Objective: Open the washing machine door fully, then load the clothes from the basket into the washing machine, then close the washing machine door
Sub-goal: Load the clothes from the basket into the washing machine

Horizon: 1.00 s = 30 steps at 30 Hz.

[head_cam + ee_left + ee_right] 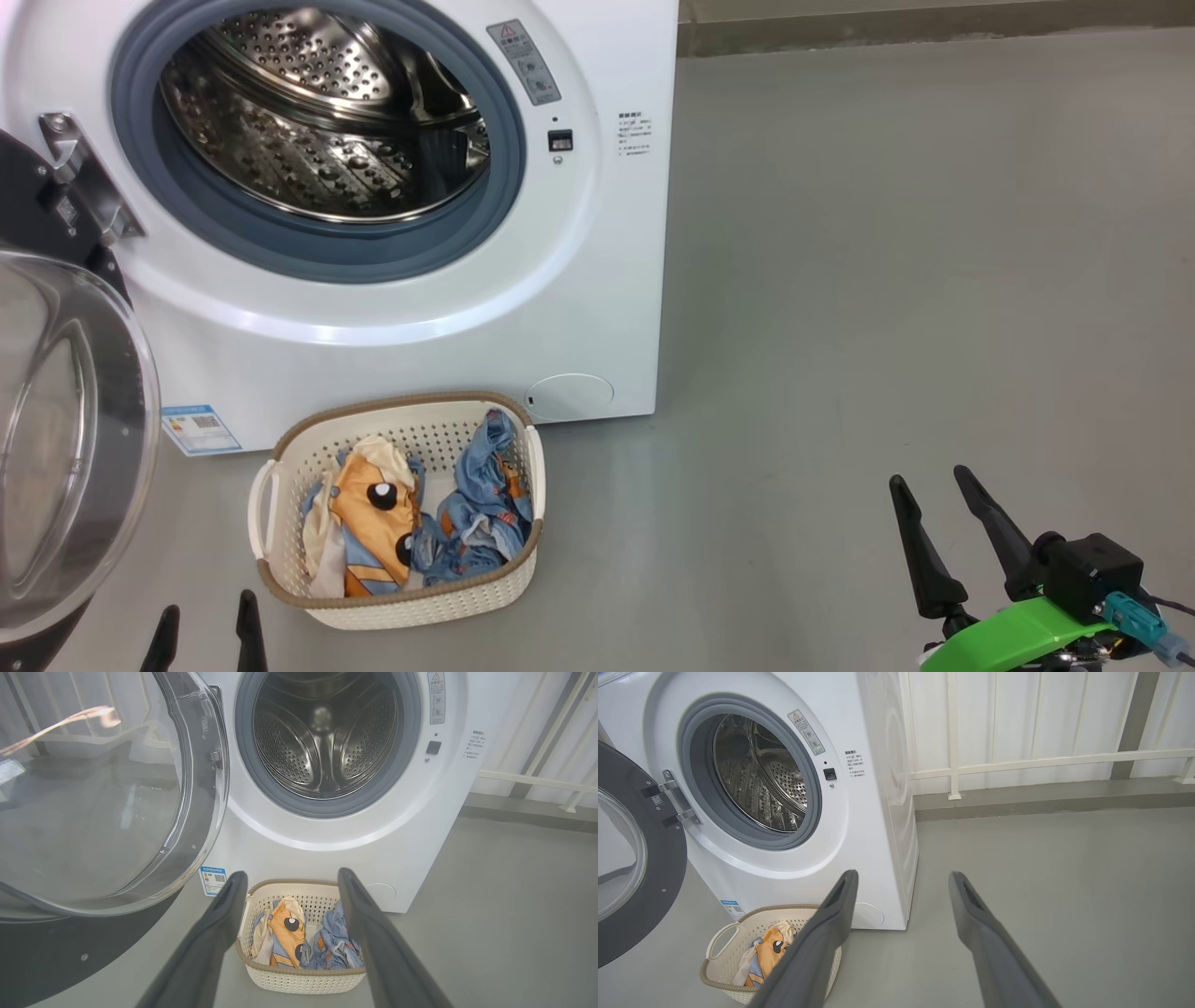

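One washing machine [597, 280] stood with its one washing machine door [65, 439] wide open at 9 o'clock of the drum mouth, hung on one metal hinge [84, 177]. One steel drum [317, 121] showed inside one grey-blue gasket [280, 252]. One basket [439, 607] sat on the floor [887, 280] just beside the machine's front, at 6 o'clock of the opening, with two white handles [261, 495]. In it lay the clothes, two in count: an orange garment [373, 523] on the 9 o'clock side and a light blue garment [481, 509] on the 3 o'clock side, touching each other. There were two pincers. The left gripper [209, 605] showed at 7 o'clock of the head view, near the basket, its two dark fingers spread apart and gripping nothing. The right gripper [929, 474] showed at 4 o'clock, also spread and gripping nothing, well apart from the basket. One blue label sticker [199, 427] sat at 10 o'clock from the basket, and one round cover [569, 396] at 1 o'clock. The floor was smooth, matt grey. In the right wrist view a white panelled wall [1064, 714] with a pale railing [1017, 763] ran behind the machine from 12 to 3 o'clock, above a low grey kerb [1041, 798].
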Available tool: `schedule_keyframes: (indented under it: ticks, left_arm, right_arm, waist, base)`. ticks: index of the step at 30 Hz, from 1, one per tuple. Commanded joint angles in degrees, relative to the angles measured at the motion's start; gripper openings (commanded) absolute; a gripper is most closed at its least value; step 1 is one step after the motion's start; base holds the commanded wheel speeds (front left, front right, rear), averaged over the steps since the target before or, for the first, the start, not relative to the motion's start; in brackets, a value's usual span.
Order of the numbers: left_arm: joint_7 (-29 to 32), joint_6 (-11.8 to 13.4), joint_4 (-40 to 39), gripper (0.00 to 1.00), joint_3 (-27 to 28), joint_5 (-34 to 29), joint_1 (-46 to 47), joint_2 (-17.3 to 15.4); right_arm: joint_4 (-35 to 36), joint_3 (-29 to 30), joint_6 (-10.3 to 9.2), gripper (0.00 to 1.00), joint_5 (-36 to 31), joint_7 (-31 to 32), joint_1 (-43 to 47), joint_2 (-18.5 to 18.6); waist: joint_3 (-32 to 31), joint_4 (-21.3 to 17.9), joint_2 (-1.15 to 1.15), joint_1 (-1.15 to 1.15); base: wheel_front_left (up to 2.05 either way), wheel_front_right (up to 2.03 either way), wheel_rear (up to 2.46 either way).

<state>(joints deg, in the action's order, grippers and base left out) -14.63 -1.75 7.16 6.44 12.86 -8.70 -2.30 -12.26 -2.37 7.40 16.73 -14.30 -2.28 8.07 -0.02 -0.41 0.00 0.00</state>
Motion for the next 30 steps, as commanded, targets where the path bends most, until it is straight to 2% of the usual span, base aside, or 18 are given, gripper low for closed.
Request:
schedule_keyframes:
  ticks: [1, 7, 30]
  left_arm:
    - [-0.4, 0.2, -1.4, 1.0, 1.9, -0.6, 1.2, -0.9]
    - [-0.4, -0.5, -0.9, 1.0, 2.5, -1.0, 1.7, -1.4]
    - [-0.4, -0.8, -0.7, 1.0, 3.1, -1.9, 1.5, -1.0]
  right_arm:
    - [1.4, -0.9, 0.09, 1.0, -0.6, -0.7, 0.0, 0.2]
    - [1.6, -0.7, 0.09, 1.0, -1.2, -0.7, 0.0, -0.1]
    - [1.1, -0.3, 0.09, 1.0, -1.4, -0.7, -0.1, 0.2]
  waist:
    - [-0.1, 0.2, 0.0, 0.0]
    - [0.0, 0.3, 0.0, 0.0]
    - [-0.4, 0.5, 0.0, 0.0]
  base:
    - [0.0, 0.0, 0.0]
    - [0.0, 0.0, 0.0]
    - [0.0, 0.0, 0.0]
